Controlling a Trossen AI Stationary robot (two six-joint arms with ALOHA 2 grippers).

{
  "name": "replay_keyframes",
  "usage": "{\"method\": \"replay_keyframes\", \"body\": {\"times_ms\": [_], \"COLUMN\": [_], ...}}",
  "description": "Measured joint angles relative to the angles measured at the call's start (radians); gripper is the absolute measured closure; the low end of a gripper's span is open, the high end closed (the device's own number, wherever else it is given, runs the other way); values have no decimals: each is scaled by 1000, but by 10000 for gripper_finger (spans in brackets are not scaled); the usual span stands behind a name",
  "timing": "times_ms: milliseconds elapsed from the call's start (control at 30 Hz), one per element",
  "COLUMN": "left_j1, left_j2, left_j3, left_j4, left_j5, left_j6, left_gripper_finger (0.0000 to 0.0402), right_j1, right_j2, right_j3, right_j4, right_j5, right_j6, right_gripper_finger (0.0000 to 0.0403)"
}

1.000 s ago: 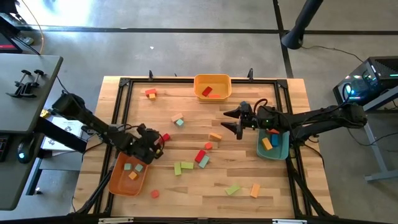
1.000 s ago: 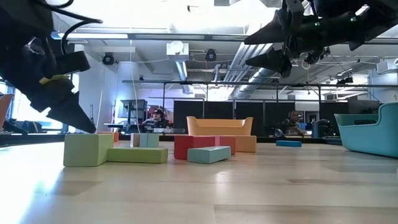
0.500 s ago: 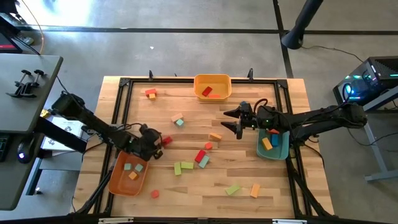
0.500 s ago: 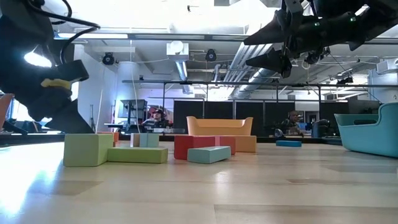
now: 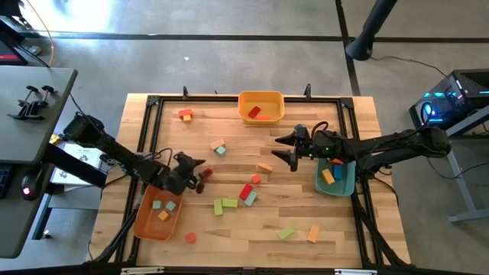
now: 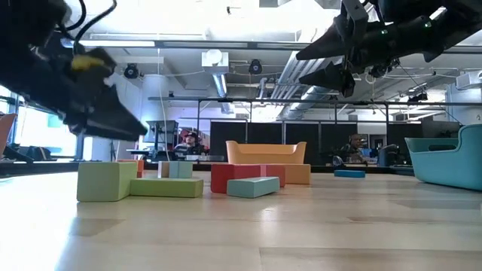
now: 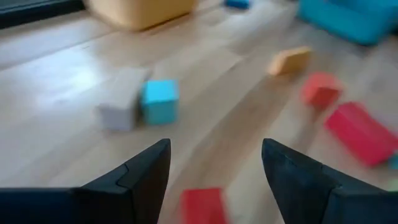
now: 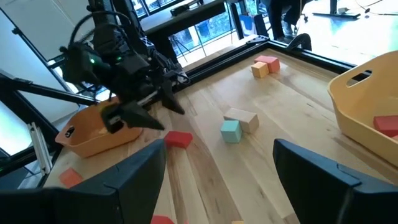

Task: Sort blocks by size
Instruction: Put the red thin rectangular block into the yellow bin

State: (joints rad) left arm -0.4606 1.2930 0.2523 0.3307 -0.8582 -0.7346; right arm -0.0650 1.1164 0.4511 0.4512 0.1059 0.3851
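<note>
With its jaws wide and empty, the left pincer (image 5: 200,169) should descend straight around the small red block (image 5: 204,171), then close gently before lifting toward the orange tray (image 5: 144,219).
</note>
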Motion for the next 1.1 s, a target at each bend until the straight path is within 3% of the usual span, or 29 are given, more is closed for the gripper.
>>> {"method": "replay_keyframes", "body": {"times_ms": [133, 300, 767, 1100], "left_j1": [-19, -23, -7, -13], "left_j2": [5, 39, 251, 245], "left_j3": [1, 0, 3, 18], "left_j4": [8, -49, -31, -23], "left_j5": [92, 80, 89, 95], "left_j6": [94, -24, -118, -54], "left_gripper_finger": [163, 163, 163, 163], "right_j1": [0, 0, 0, 0], "right_j2": [0, 0, 0, 0], "right_j3": [0, 0, 0, 0], "right_j4": [0, -6, -9, -10], "right_j5": [0, 0, -6, -8], "right_j6": [-1, 0, -1, 0], "right_gripper_finger": [112, 112, 112, 112]}}
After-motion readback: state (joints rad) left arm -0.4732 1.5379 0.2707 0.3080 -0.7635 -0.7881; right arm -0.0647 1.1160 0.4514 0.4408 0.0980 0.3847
